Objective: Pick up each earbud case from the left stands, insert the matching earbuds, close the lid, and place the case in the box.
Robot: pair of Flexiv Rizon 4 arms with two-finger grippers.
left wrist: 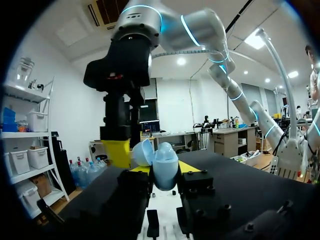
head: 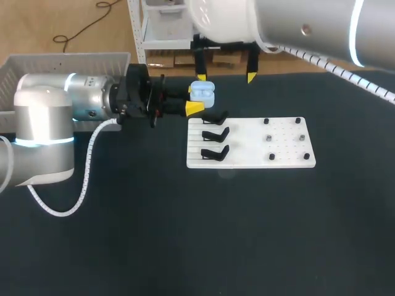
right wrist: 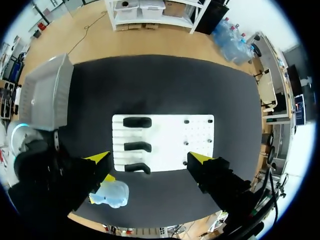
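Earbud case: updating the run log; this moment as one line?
left gripper: shut on pale blue plastic earbud case, lid open | right gripper: open, beside case | black stands: empty

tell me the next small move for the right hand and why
Probably move the right hand to the case, likely for an earbud: the left hand holds the case with lid open, and the right hand hangs open, empty.

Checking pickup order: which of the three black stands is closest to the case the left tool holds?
The far-end stand, farthest from the robot on the white board; the left tool holds the blue earbud case just beyond it.
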